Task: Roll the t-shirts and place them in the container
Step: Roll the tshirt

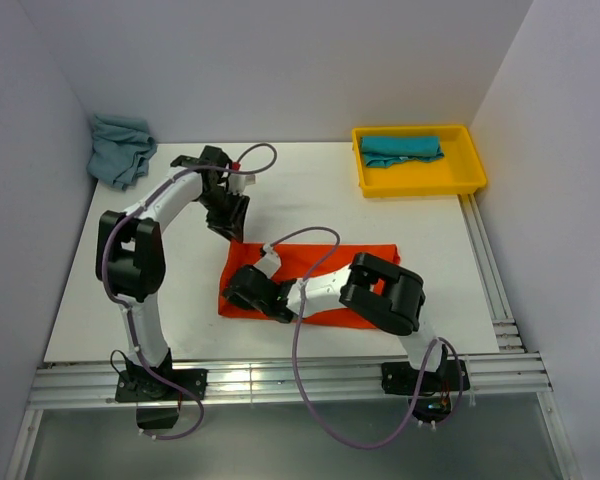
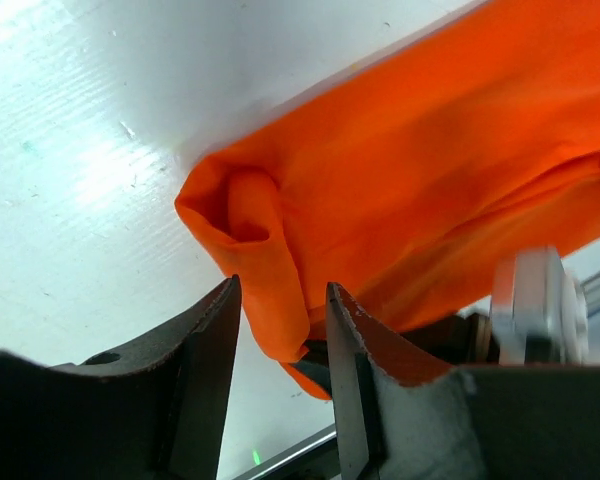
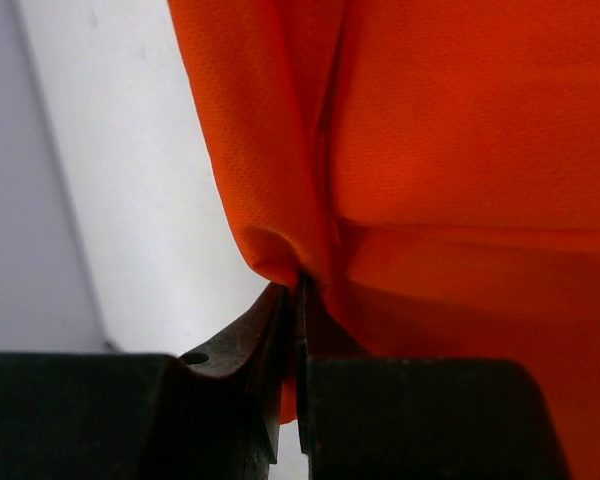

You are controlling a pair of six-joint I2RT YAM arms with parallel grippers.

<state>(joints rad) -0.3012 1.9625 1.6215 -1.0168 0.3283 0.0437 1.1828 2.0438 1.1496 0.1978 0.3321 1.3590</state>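
Observation:
The orange-red t-shirt (image 1: 325, 272) lies folded into a wide band in the middle of the table. My left gripper (image 1: 234, 230) hovers at its far left corner. In the left wrist view its jaws stand apart above a fold of the orange t-shirt (image 2: 410, 180), and the left gripper (image 2: 283, 335) is open. My right gripper (image 1: 244, 291) is at the shirt's near left edge. It (image 3: 298, 300) is shut on a pinch of the orange cloth (image 3: 460, 150). A teal t-shirt (image 1: 401, 149) lies folded in the tray. A grey-blue t-shirt (image 1: 120, 148) is bunched at the back left.
The yellow tray (image 1: 420, 182) stands at the back right corner. White walls close in the table at the back and on both sides. A metal rail (image 1: 280, 380) runs along the near edge, where both arm bases are bolted.

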